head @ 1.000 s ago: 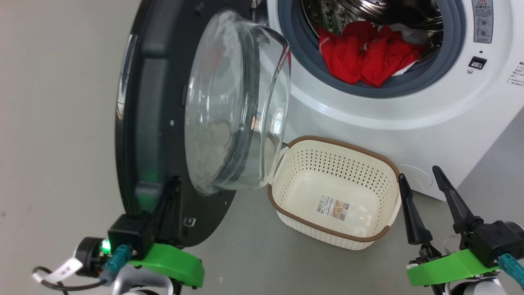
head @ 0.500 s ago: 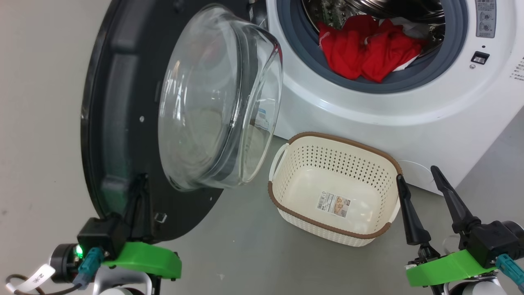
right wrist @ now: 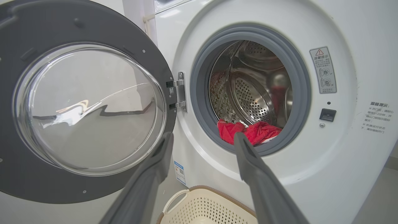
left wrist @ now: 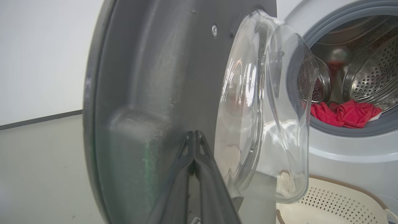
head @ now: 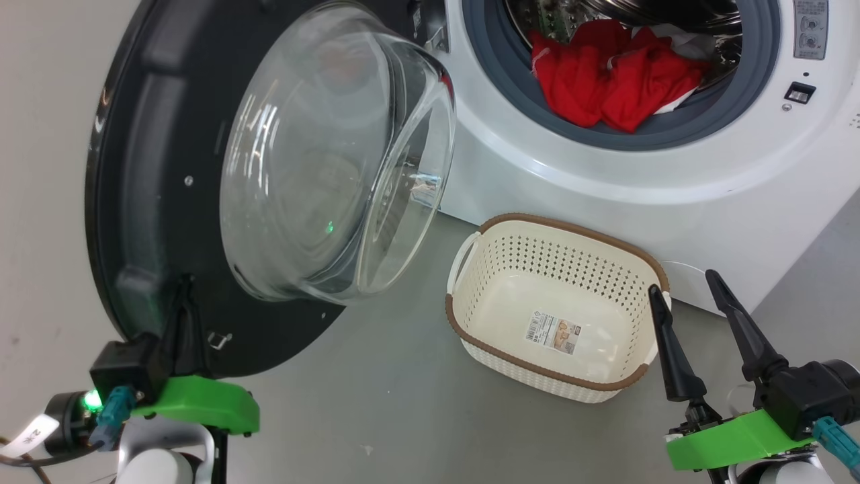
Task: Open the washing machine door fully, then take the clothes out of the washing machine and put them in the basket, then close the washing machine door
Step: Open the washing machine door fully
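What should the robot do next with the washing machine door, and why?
Probably press the washing machine door a little wider with the left gripper: its shut fingers lean on the door's inner face, and the glass bowl juts out near the basket. Then the open right gripper could reach the clothes in the drum.

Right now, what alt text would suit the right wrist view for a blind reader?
A white front-loading washing machine has its round glass door swung open to the left and red clothes at the front of the steel drum. Two spread dark fingers rise from the bottom edge, above a cream perforated basket.
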